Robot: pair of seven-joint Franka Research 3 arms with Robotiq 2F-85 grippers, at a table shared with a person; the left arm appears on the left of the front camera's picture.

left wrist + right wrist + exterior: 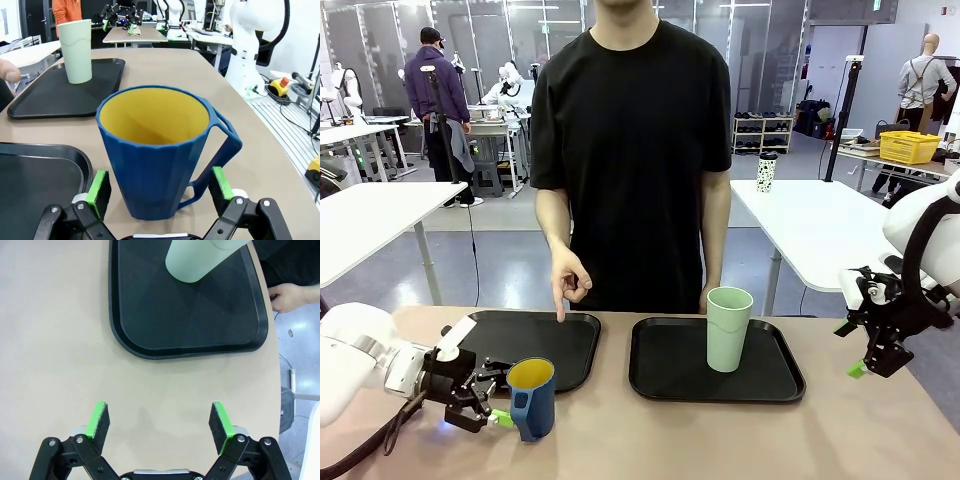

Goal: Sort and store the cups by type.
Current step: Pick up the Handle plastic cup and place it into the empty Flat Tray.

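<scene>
A dark blue mug with a yellow inside stands upright on the table, just in front of the left black tray. My left gripper is open, its green pads on either side of the blue mug without squeezing it. The mug's handle points away from the left tray. A tall mint-green tumbler stands on the right black tray. My right gripper hangs open above the table's right end; it has nothing between its fingers, with the tumbler farther off.
A person in black stands at the far side, one hand pointing a finger down at the left tray's far edge. The other hand rests near the right tray's side. Bare tabletop lies in front of the right tray.
</scene>
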